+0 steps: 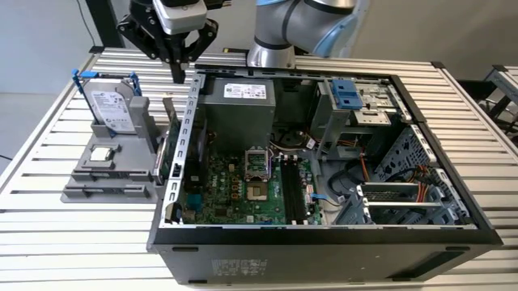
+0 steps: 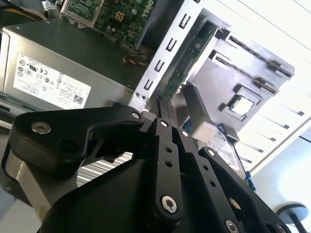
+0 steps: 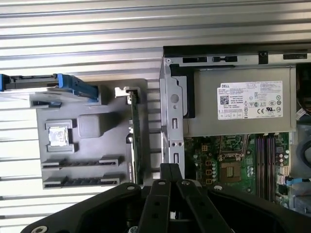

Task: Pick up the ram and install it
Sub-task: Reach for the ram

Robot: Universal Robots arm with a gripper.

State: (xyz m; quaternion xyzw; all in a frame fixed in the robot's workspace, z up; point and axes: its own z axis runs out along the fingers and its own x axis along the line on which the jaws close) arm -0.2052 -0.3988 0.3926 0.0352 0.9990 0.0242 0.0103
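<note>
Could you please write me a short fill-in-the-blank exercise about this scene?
1. The pincer hangs over the ram, holding ___.
2. The ram stands on its ___ in the gray holder.
3. The hard drive sits in a ___ frame.
Missing words: nothing; edge; blue.

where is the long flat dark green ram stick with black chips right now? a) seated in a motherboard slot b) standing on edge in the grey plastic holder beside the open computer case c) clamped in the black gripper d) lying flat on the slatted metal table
b: in the first wrist view the ram stick stands on edge in the grey holder, with the black gripper apart from it, shut on nothing.
</note>
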